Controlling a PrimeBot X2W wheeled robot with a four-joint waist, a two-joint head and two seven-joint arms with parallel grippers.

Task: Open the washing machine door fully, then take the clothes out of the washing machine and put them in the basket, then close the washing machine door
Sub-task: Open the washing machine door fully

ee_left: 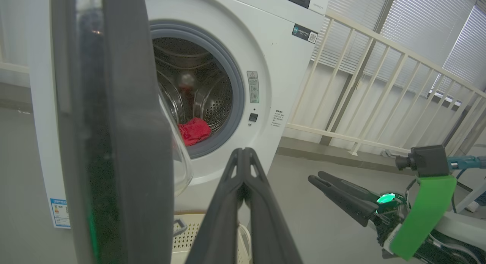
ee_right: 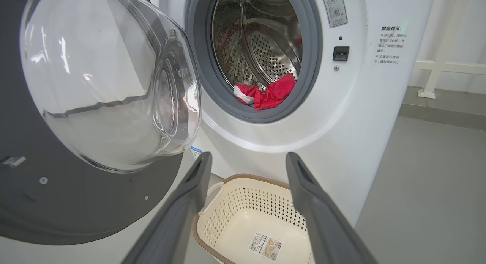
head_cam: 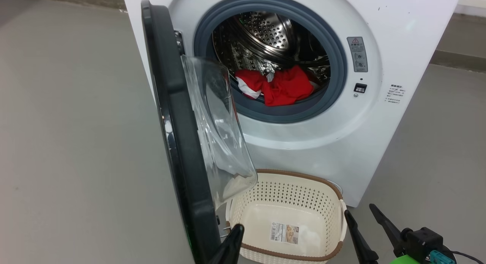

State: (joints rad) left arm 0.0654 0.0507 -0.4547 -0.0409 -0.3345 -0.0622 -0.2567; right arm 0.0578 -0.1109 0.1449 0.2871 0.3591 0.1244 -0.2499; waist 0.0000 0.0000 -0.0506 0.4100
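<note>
Pressed together along their whole length, the two dark fingers of the left gripper (ee_left: 243, 153) are clenched on nothing. Just to their left stands the washing machine door (ee_left: 125, 135), swung out and seen almost edge-on. Its black rim is close beside the fingers, but whether they touch it cannot be told. The door's glass bowl window (ee_left: 182, 169) bulges toward the machine, ahead and slightly left of the fingertips.

To the right of the left gripper, and apart from it, the right gripper (ee_right: 248, 156) has its fingers spread wide, released and empty. Below and just ahead of its fingertips the basket (ee_right: 243, 203) sits on the grey floor (ee_right: 425, 180), against the foot of the washing machine (ee_right: 364, 116). It holds no garments, and the paper label (ee_right: 265, 247) on its bottom is in plain sight. The basket's far-left corner lies behind the glass of the open door.

Farther ahead of both grippers and higher up, well apart from either, the clothes (ee_right: 267, 93) lie in a red bundle with a white patch at the bottom of the steel drum (ee_right: 265, 44). Their front edge rests on the lower lip of the grey rubber ring (ee_right: 307, 78). From the right gripper they are up and forward, between its two fingers' lines. From the left gripper they are ahead and a little left, partly behind the glass.
</note>
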